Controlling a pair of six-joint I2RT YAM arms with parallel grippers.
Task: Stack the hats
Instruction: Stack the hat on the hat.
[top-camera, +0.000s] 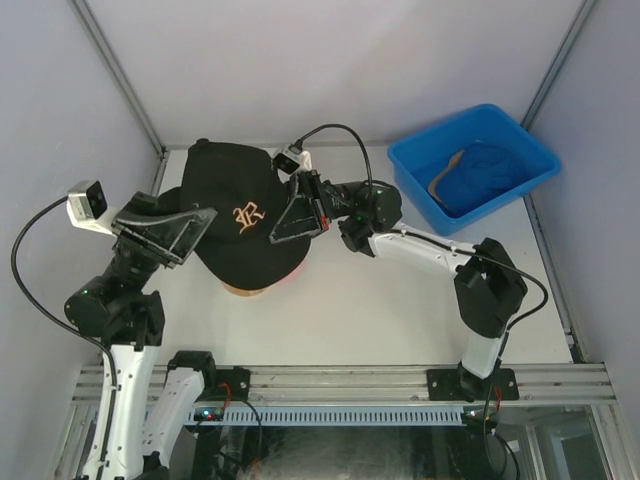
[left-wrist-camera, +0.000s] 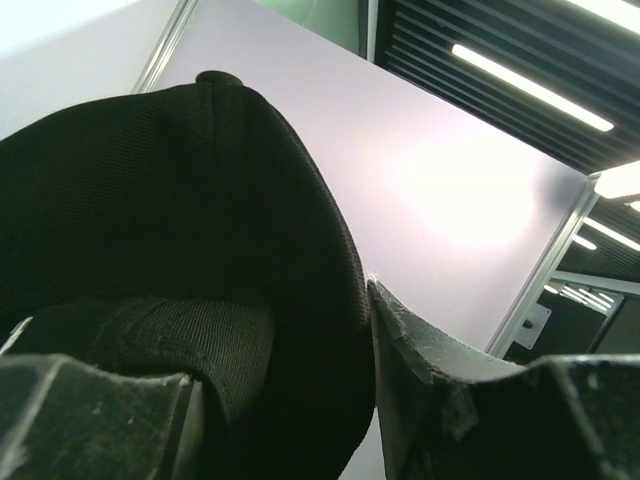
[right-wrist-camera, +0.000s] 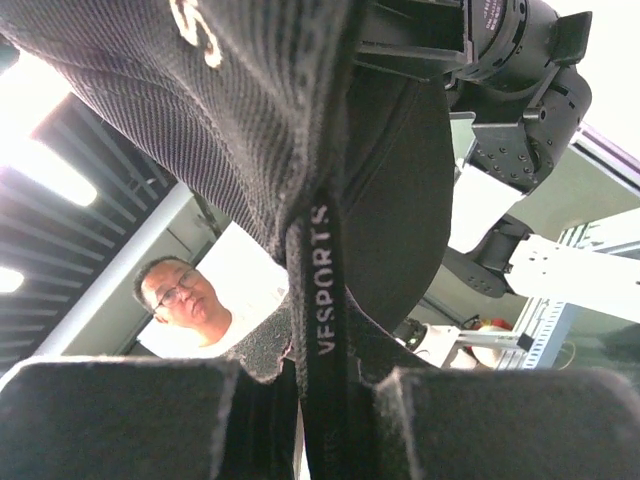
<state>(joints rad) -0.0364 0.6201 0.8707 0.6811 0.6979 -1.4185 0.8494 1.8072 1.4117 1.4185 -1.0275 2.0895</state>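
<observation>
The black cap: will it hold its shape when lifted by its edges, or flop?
Probably part floppy: the black cap is woven fabric, and its edge bunches where the right gripper pinches it. Its brim keeps a smooth curve, so it is likely stiffer. The coarse weave should resist slipping.

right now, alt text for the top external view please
A black cap with an embroidered R is held up over the left part of a white table, the left pincer and right pincer at its two sides. A blue bin at the back right holds a blue hat.
</observation>
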